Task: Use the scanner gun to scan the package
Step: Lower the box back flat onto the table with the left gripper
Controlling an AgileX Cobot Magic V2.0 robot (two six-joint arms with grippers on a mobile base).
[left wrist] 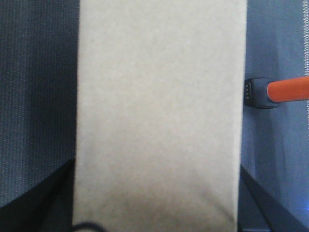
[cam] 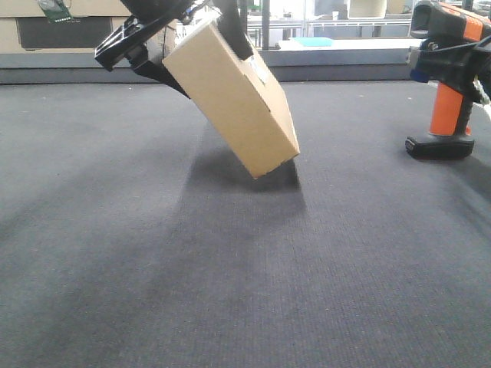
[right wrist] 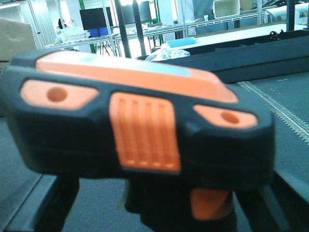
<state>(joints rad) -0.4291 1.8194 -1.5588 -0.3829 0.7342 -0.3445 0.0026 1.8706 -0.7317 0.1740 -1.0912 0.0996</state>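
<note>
— Where's the package?
— My left gripper (cam: pixel 180 42) is clamped on the package (cam: pixel 234 100) and holds it tilted over the middle of the surface (cam: pixel 230 291). Whether the low corner touches, I can't tell. I reckon the tilt turns a face toward the scanner gun (cam: pixel 449 92).
— And the gun?
— It stands on its foot near the right edge. My right gripper (right wrist: pixel 157 205) straddles it; gripped or loose, I can't tell.

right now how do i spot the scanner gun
Look across the dark grey mat to its right side. The scanner gun stands there on a flat black foot; its bright orange stem sets it apart from the plain tan package.
</note>
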